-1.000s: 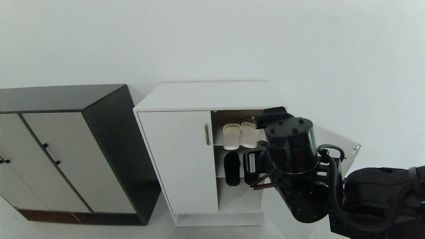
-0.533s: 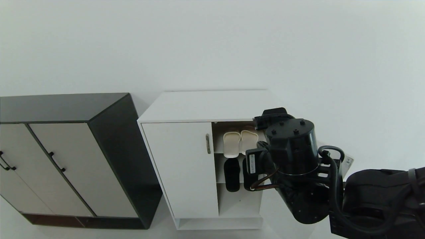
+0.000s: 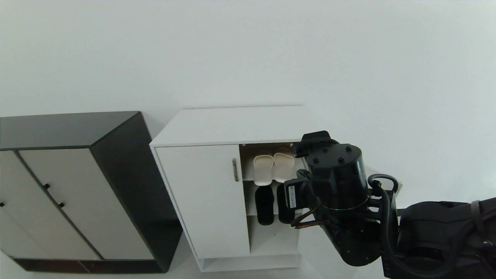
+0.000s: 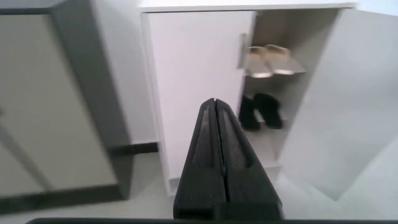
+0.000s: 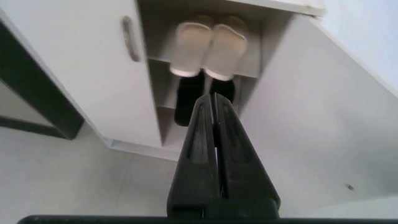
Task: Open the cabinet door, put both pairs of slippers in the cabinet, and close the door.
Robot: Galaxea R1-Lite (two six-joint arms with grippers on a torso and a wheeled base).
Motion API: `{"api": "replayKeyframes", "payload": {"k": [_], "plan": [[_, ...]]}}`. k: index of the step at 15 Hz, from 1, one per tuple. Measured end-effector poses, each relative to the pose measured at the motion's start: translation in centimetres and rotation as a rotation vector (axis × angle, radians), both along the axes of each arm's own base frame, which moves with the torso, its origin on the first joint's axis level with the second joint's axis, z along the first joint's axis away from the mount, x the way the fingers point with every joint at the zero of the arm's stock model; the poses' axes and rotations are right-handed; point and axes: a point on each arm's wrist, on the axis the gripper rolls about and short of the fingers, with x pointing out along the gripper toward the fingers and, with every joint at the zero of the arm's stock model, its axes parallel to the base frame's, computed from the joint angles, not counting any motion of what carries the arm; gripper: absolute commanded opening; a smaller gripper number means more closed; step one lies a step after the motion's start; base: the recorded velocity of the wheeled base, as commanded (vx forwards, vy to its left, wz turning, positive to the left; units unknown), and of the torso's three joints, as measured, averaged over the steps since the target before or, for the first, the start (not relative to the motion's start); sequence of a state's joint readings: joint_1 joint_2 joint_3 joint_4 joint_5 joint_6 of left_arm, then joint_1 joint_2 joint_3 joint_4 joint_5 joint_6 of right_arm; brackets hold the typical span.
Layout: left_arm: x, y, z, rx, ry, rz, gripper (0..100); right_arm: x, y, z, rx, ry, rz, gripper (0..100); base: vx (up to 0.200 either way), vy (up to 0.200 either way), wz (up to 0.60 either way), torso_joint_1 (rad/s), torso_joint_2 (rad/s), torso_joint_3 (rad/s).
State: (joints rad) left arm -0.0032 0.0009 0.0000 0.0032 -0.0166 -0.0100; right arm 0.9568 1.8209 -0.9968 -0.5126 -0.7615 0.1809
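- Both pairs are in the white cabinet (image 3: 232, 124): white slippers (image 3: 273, 168) on the top shelf, black slippers (image 3: 264, 203) on the shelf below.
- Left to do: shut the right door (image 5: 311, 118), which stands swung out right.
- My right claw (image 5: 215, 99) is pressed together and empty, in front of the opening; left claw (image 4: 215, 106) is the same.
- Door's inner face is close beside my right arm. The dark cabinet (image 3: 116, 174) sits well left, so I judge it out of the way.

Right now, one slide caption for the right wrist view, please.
Shut right claw before the open white cabinet, cream slippers shelved above black slippers.
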Motion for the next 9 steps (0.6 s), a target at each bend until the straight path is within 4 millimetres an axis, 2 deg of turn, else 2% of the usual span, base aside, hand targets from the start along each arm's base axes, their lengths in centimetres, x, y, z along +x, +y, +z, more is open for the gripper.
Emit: {"api": "replayKeyframes", "payload": {"k": [3, 9], "plan": [[0.0, 0.0, 0.0, 0.0, 0.0, -0.001, 0, 0.3, -0.2, 0.0, -0.001, 0.0, -0.011, 0, 0.0, 0.0, -0.6, 0.009, 0.0, -0.004], [0.0, 0.0, 0.0, 0.0, 0.0, -0.001, 0, 2.1, -1.8, 0.1, -0.019, -0.004, -0.067, 0, 0.0, 0.0, 0.0, 0.0, 0.0, 0.0]]}}
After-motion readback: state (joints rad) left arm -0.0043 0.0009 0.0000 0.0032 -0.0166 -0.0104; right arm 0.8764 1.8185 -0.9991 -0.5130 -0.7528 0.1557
